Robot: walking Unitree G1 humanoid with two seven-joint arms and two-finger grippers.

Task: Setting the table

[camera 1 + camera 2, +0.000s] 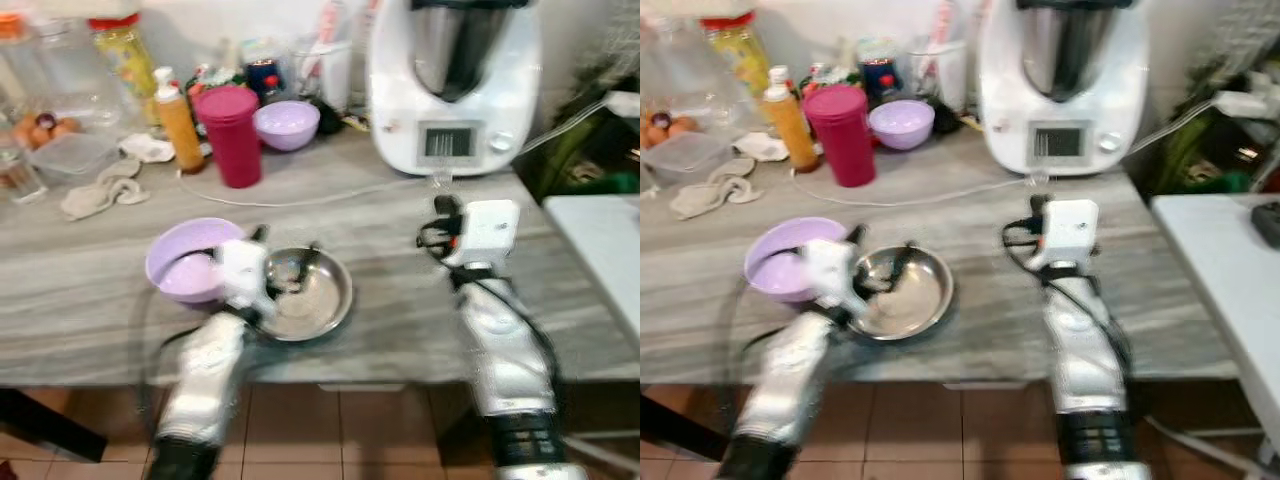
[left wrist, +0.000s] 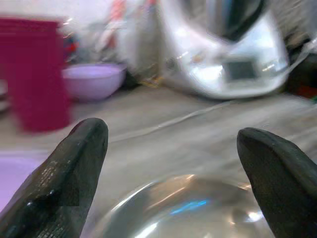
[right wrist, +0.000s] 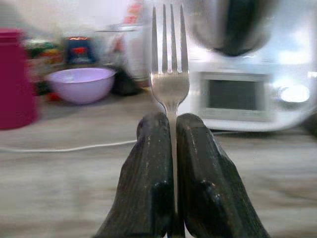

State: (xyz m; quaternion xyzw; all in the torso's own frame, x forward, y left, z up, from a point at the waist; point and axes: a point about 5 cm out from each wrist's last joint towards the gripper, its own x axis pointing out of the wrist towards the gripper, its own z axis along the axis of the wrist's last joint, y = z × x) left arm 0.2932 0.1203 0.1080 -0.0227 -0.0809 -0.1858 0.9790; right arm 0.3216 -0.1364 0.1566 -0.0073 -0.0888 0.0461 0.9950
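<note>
**Fork in hand, place setting half laid**

The right gripper [image 3: 171, 144] pinches a fork [image 3: 170, 74] by its handle, tines pointing up and away toward the white kitchen machine [image 1: 455, 85] — in the head views the arm stands over bare tabletop at about 3 o'clock from the steel bowl [image 1: 305, 293]. The left gripper [image 2: 173, 163] hangs spread wide above that bowl's left and far side, holding nothing. A lilac bowl [image 1: 185, 262] sits touching or just beside the steel one at its 9 o'clock; I cannot tell which.

My reading: the step in hand is laying the fork beside the bowl. The next move calls for tipping the handle down flat and setting it on the grey table [image 1: 80, 300] just off the bowl's 3 o'clock side, then letting go.

Room is good there — open wood lies between bowl and right arm. The table's front edge runs near at 6 o'clock, so the fork should land well in from it. A white cable [image 1: 300, 198] crosses at 12 o'clock, ahead of the red cup [image 1: 231, 135] and clutter; best kept clear of.
</note>
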